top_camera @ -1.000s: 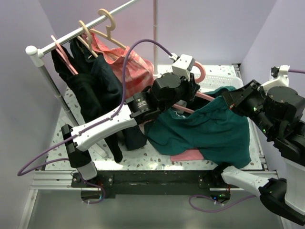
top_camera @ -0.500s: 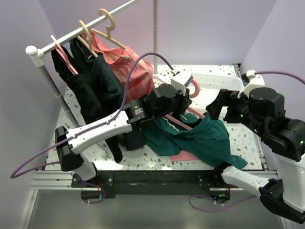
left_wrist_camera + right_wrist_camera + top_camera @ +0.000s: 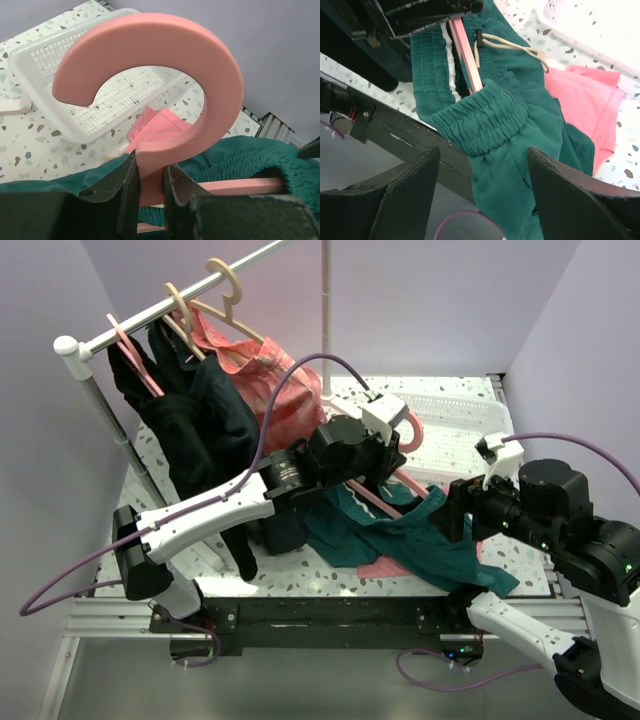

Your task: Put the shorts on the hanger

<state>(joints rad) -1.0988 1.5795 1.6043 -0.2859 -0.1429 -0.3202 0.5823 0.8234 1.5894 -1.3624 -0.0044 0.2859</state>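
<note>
The salmon-pink hanger (image 3: 411,430) is held above the table by my left gripper (image 3: 385,452), which is shut on the neck below the hook (image 3: 200,65). The teal-green shorts (image 3: 425,535) hang over one hanger arm, waistband bunched around the thin pink bar (image 3: 465,50), and droop toward the table's front edge. The light drawstring (image 3: 515,47) lies by the bar. My right gripper (image 3: 458,515) is open and empty; in its wrist view (image 3: 485,195) the jaws stand wide apart on either side of the waistband (image 3: 490,120), not touching it. My left gripper also shows in its wrist view (image 3: 150,175).
A flat pink cloth (image 3: 395,565) lies under the shorts. A white mesh basket (image 3: 450,405) stands at the back right. A clothes rail (image 3: 150,315) at the left carries dark garments (image 3: 200,420), a red patterned garment (image 3: 270,370) and beige wooden hangers (image 3: 215,285).
My right gripper has let go of the shorts and dropped down toward the front edge. The shorts have slumped from spread out to hanging off the hanger.
</note>
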